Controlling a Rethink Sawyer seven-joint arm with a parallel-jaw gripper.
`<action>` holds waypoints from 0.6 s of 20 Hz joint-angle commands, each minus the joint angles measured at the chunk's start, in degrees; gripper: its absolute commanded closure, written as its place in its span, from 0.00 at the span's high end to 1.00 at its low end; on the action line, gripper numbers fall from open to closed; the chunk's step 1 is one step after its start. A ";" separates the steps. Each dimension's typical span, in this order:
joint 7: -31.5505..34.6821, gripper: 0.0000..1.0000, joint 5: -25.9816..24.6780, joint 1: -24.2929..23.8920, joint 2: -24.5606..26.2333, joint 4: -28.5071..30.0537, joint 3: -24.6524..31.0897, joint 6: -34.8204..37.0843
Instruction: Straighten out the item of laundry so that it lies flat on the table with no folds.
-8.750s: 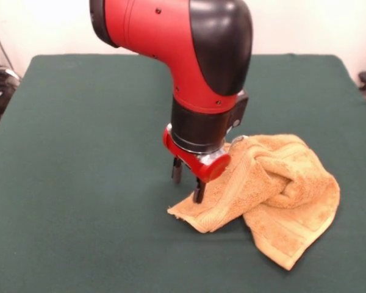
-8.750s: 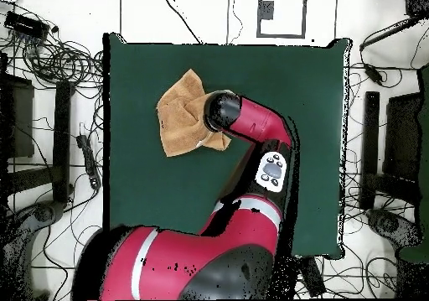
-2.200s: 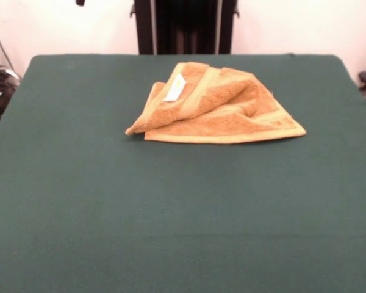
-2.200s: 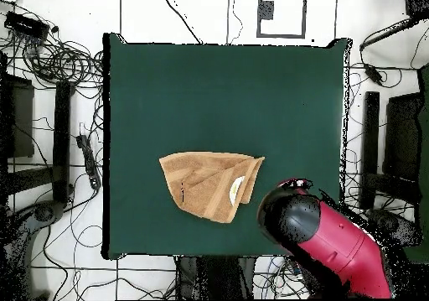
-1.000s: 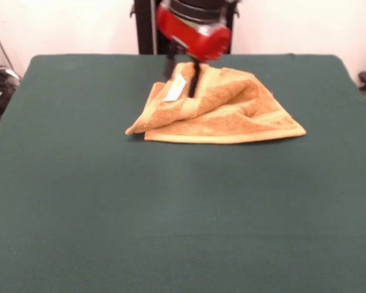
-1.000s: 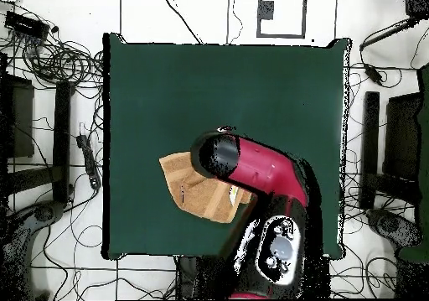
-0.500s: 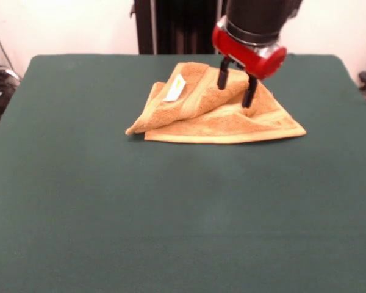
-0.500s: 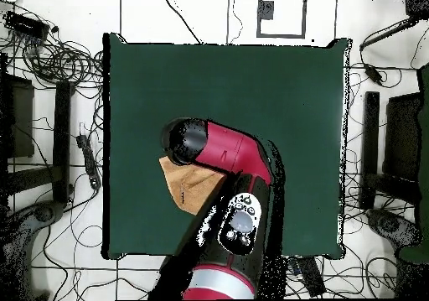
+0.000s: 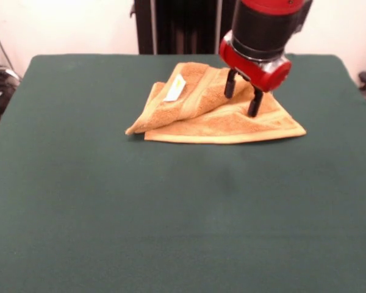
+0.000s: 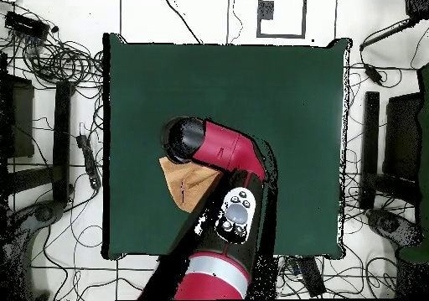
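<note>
gripper (image 9: 243, 101) spread open, empty — seemingly just above folded towel (image 9: 213, 113) on table (image 9: 171, 207).

Front cam sits low and close, facing across the table (image 9: 79, 213); overhead cam looks straight down from high (turned half round); both share the table.

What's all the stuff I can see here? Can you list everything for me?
towel: one, golden-orange, folded over itself, on the far part of the table
label: one, white, on the towel's upper fold
table: one, dark green cloth cover
cables: many, black, on the floor around the table
arm: one, red and black, reaching over the towel
gripper: one, black fingers open, just above the towel's right part
</note>
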 commanded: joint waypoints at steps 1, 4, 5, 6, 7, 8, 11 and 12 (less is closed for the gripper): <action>15.71 1.00 2.56 1.59 2.35 -1.05 2.17 5.02; 16.88 1.00 1.29 3.07 2.37 -2.99 -0.29 8.46; 17.10 1.00 0.97 3.65 2.61 -3.88 -0.93 9.20; 17.59 1.00 0.75 4.22 2.95 -4.80 -1.70 10.21; 17.61 1.00 0.73 4.51 3.25 -5.45 -2.07 10.62; 17.59 1.00 0.77 4.78 3.58 -6.26 -2.21 11.30; 17.78 1.00 1.47 5.22 4.16 -7.81 -2.31 12.29; 17.93 1.00 1.83 5.29 4.07 -8.37 -2.24 12.98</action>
